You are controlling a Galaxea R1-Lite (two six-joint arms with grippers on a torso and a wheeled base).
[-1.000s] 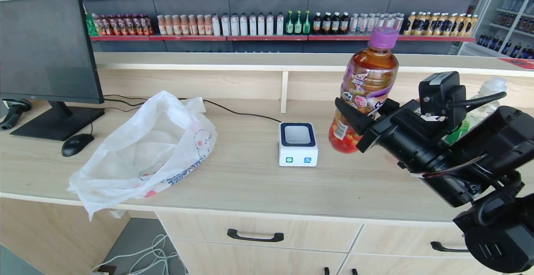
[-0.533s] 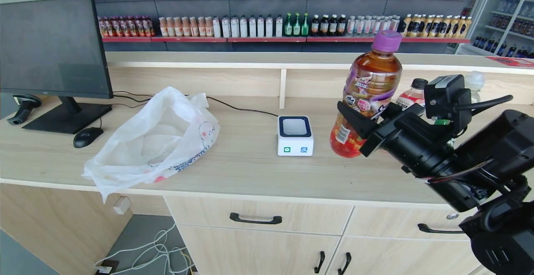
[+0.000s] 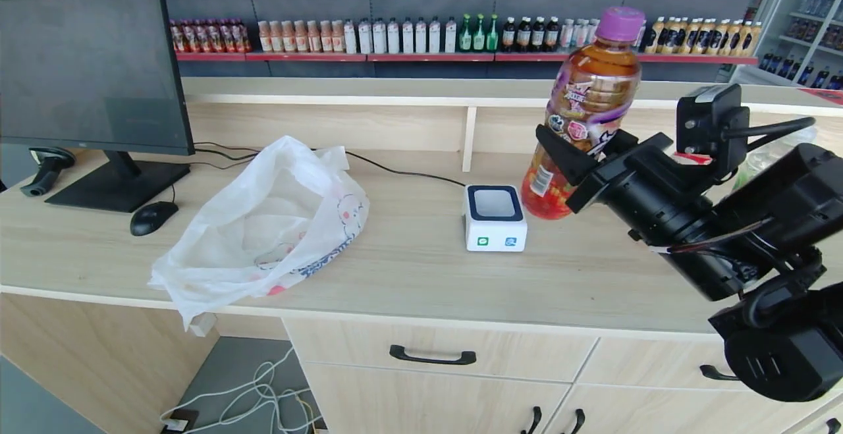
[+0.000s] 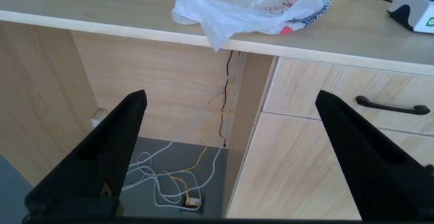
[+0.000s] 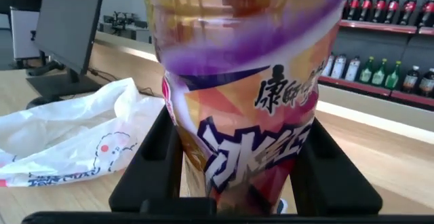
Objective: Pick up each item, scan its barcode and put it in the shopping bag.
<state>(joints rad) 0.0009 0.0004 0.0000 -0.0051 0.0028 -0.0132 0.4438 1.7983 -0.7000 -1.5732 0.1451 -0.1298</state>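
We hold the tea bottle (image 3: 591, 85) near upright, the right gripper (image 3: 586, 157) clamped round its middle, likely so its barcode (image 3: 539, 181) can face the scanner (image 3: 494, 218) below the jaws, while the left gripper (image 4: 227, 142) hangs open, empty

My right claw (image 3: 583, 147) is black. The purple-capped bottle (image 3: 588, 108) is amber with purple-and-orange print. The bag (image 3: 263, 223) is white with pink and blue print, the scanner (image 3: 495, 220) white, navy-framed, the counter (image 3: 421, 272) pale wood-grain.
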